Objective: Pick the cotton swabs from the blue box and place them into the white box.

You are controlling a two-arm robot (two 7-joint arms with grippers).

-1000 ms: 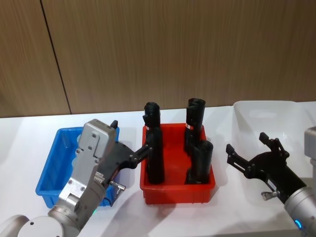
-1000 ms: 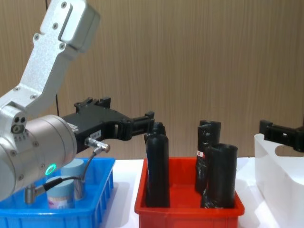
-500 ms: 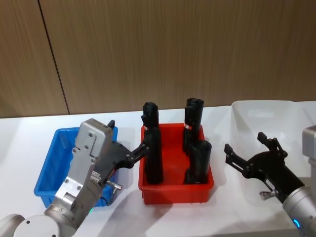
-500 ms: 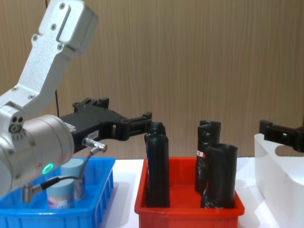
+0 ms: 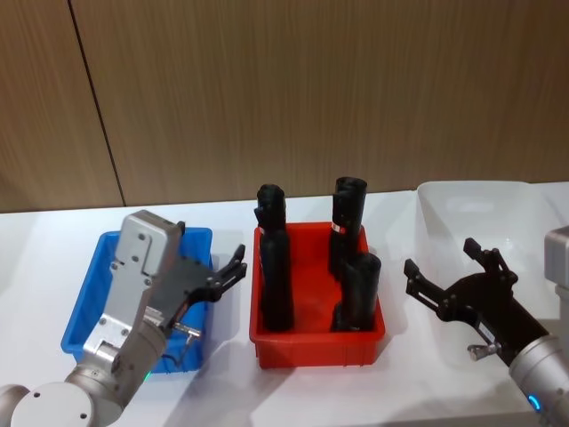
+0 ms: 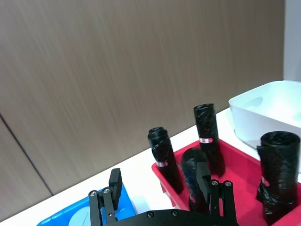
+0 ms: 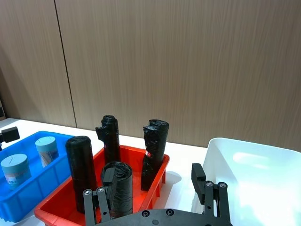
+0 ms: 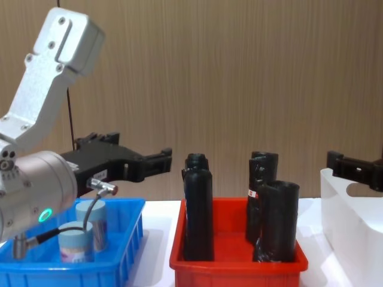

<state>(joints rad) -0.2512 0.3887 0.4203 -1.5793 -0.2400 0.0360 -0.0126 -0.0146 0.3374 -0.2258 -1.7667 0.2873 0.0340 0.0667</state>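
Two cotton swabs in the blue box: lower the wide-open left gripper straight over one; right gripper idles open.

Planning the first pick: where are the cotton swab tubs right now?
In the chest view, two cotton swab tubs stand inside the blue box on the robot's left, next to the red bin of black rolls.
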